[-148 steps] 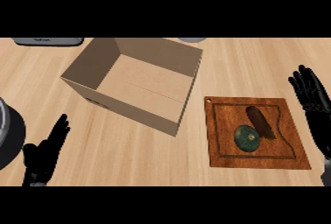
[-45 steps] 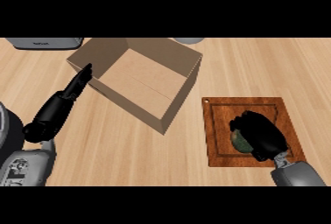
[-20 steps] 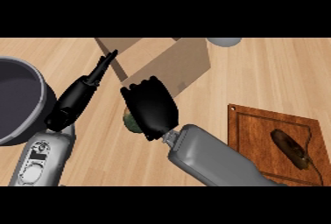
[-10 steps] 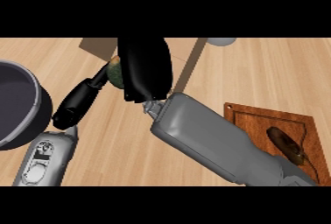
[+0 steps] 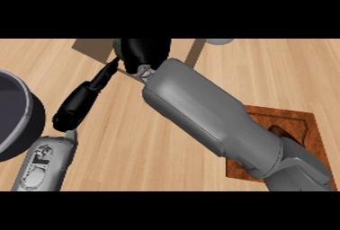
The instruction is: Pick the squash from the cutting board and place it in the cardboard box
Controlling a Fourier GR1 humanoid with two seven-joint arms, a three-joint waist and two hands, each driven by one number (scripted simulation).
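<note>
Cardboard box (image 5: 93,46) far centre, cutting board (image 5: 300,128) right — pot (image 5: 16,117) left

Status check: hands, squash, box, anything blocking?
Right hand curled round squash, over cardboard box. Left hand open, fingers straight, beside the box. Squash not released. Nothing seen blocking.

A light wooden plank countertop (image 5: 139,148) fills the view, its grain running lengthwise. A large dark round pot (image 5: 16,117) sits at its left edge.
</note>
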